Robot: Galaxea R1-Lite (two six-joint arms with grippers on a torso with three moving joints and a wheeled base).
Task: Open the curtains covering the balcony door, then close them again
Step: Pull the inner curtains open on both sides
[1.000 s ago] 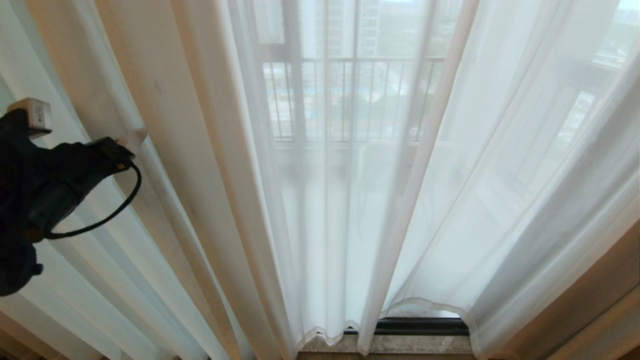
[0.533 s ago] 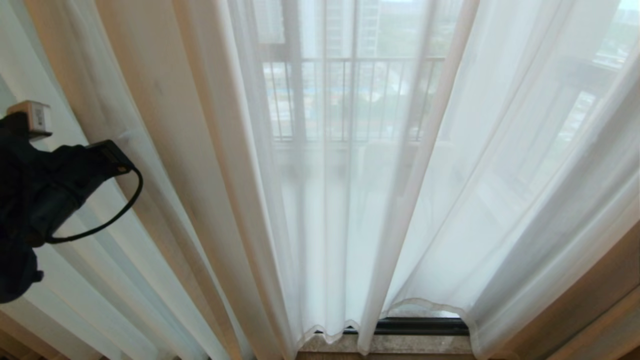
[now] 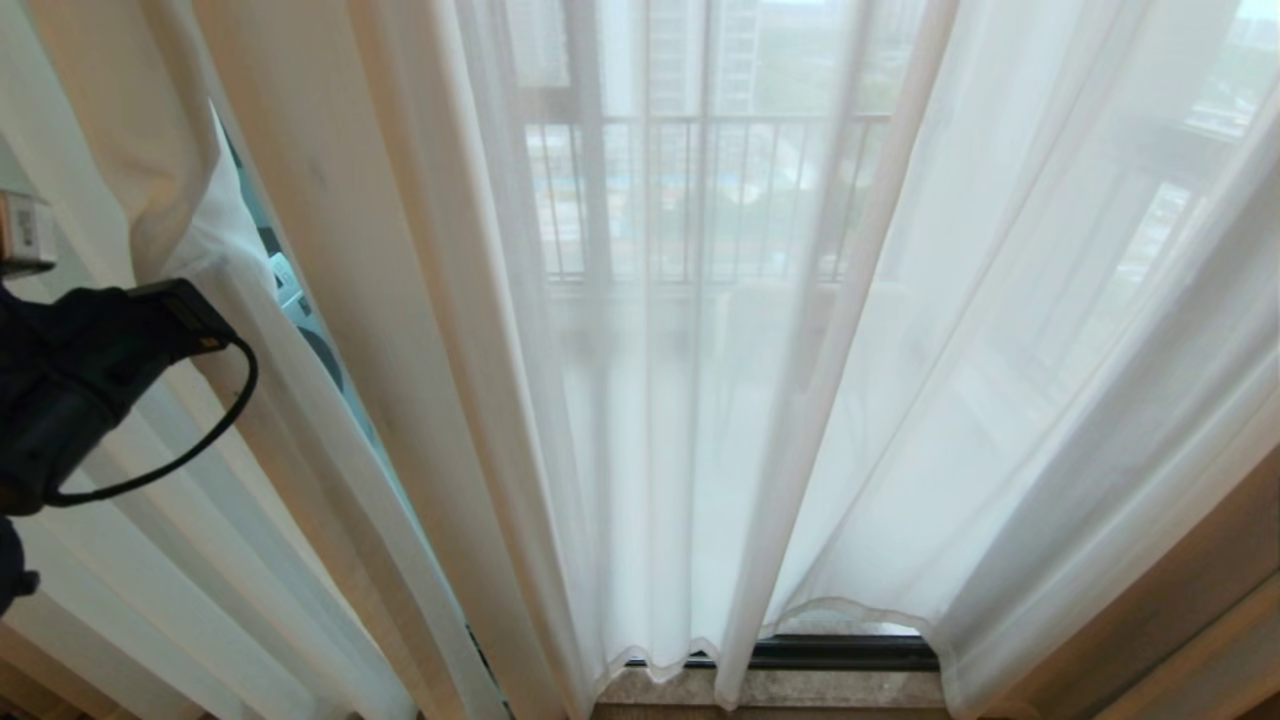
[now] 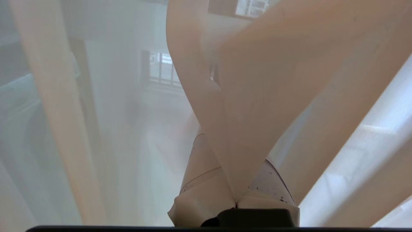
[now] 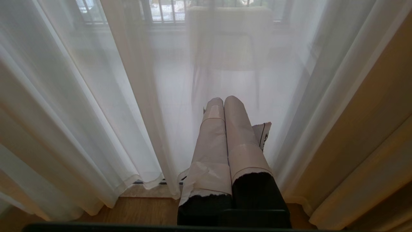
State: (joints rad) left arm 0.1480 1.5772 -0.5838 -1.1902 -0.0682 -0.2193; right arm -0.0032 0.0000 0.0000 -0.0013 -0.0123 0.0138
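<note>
The sheer white curtains (image 3: 700, 400) hang over the balcony door, whose dark bottom track (image 3: 840, 652) shows under the wavy hems. At the far left my left gripper (image 3: 222, 285) is shut on a cream fold of curtain (image 3: 190, 230) and holds it drawn leftward. A narrow gap (image 3: 300, 320) beside that fold shows glass. In the left wrist view the fabric (image 4: 257, 96) is pinched between the taped fingers (image 4: 202, 187) of the left gripper (image 4: 235, 154). My right gripper (image 5: 223, 101) is shut and empty, low down in front of the curtain (image 5: 112, 96).
A beige heavier drape (image 3: 1150, 620) hangs at the right edge. A stone sill (image 3: 800, 690) and wooden floor (image 5: 128, 209) lie below the hems. Balcony railing (image 3: 700, 190) and a chair (image 5: 225, 42) show faintly through the fabric.
The left gripper closed on the curtain fold and moved left with it. The fold now bunches at the fingers and a gap has opened beside it. The right arm stayed still.
</note>
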